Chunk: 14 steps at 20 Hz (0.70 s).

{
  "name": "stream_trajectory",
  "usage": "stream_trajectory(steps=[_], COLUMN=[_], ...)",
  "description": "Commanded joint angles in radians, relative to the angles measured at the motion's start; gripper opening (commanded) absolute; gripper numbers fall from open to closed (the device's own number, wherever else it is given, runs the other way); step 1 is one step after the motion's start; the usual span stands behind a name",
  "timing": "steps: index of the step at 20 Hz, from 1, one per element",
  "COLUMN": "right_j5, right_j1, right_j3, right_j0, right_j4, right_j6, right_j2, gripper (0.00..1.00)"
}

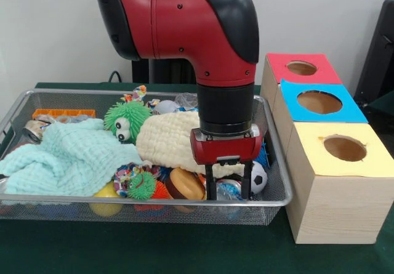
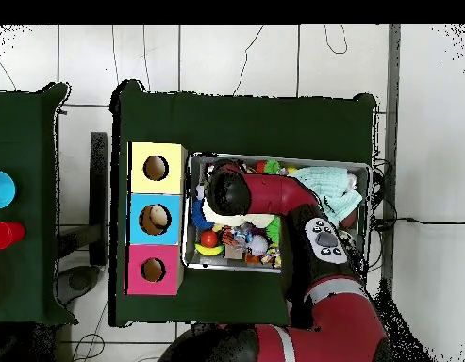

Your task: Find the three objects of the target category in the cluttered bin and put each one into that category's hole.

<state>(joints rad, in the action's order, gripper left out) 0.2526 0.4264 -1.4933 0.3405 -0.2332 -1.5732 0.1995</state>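
The silver wire bin [image 1: 141, 199] is full of clutter; it also shows in the overhead view [image 2: 274, 159]. My gripper [image 1: 228, 195] hangs low at the bin's near right corner, its jaws apart. The fingers [image 1: 210, 185] stand on either side of a see-through bottle with bluish bits [image 1: 229, 190]; I cannot tell if they touch it. Another clear plastic piece [image 1: 185, 100] lies at the back of the bin. The blue-panelled hole [image 1: 319, 102] is the middle box to the right, also seen from overhead [image 2: 155, 219]. In the overhead view the arm hides the gripper.
A mint cloth [image 1: 68, 157], a cream cloth [image 1: 167, 140], a green fuzzy toy [image 1: 126, 119], a small football [image 1: 259, 177] and a silver can [image 1: 34, 130] fill the bin. The red hole [image 1: 301, 68] and the yellow hole [image 1: 345, 148] flank the blue one.
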Motion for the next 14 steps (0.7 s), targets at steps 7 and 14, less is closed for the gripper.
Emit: stream_trajectory(steps=[7,14], right_j5=[0.089,0.063], right_j1=[-0.110,-0.128], right_j3=[-0.006,-0.016], right_j0=[-0.052,-0.035], right_j4=[-0.007,0.004], right_j6=[-0.123,-0.117], right_j2=[-0.092,-0.063], gripper=[1.00,1.00])
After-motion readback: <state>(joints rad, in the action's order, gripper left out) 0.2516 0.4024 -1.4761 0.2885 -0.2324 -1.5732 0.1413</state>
